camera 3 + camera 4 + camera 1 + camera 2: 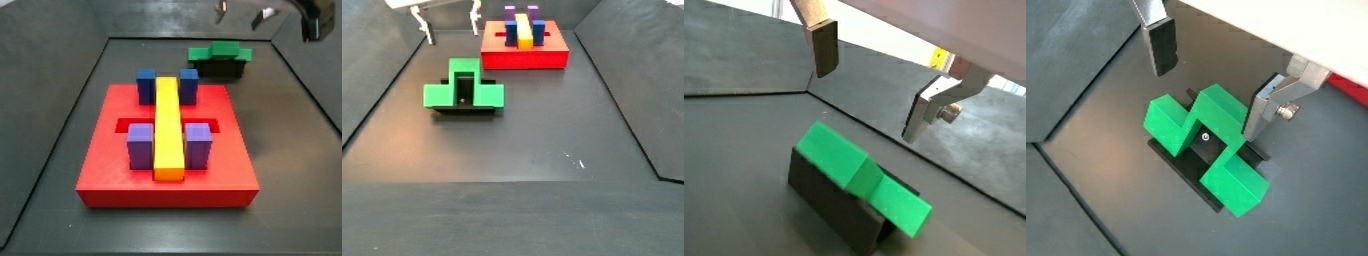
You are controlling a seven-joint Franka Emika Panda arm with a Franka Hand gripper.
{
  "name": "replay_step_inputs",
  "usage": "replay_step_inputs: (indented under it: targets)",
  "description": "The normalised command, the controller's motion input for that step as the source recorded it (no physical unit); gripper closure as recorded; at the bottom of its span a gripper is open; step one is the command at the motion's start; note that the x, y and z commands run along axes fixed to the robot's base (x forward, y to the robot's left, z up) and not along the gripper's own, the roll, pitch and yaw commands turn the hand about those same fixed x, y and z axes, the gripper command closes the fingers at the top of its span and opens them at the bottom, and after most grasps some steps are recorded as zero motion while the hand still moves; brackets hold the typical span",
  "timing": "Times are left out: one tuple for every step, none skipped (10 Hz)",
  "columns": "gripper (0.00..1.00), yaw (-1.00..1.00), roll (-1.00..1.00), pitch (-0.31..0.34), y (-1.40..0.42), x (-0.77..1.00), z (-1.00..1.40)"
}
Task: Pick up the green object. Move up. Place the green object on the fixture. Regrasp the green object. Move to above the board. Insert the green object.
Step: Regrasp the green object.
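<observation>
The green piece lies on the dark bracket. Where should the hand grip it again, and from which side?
Probably from above, on the raised centre block of the green object. It rests on the fixture, wide bar flat, so the block's side faces are exposed. The hand hovers open above it.

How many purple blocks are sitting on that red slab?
2: one purple block left of the yellow bar, another right of it, on the board. The gripper hangs apart, empty.
</observation>
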Motion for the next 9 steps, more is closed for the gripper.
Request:
replay_step_inputs:
  targets:
    - [0.0, 0.0, 0.72, 0.0, -0.21, 0.11, -0.34]
    - [0.0, 0.0, 0.76, 0.0, -0.15, 0.04, -0.34]
    - [0.0, 0.0, 0.78, 0.0, -0.07, 0.0, -0.24]
    - [0.0, 0.0, 0.71, 0.0, -0.03, -0.01, -0.14]
    - [0.0, 0.0, 0.67, 0.0, -0.06, 0.0, -0.1]
    - [0.0, 0.0, 0.63, 0.0, -0.06, 0.0, -0.12]
    - [0.0, 0.01, 0.6, 0.0, -0.06, 0.0, -0.15]
    - [0.0, 0.0, 0.45, -0.017, -0.05, -0.07, -0.17]
    - [0.0, 0.0, 0.15, -0.077, 0.0, -0.05, -0.13]
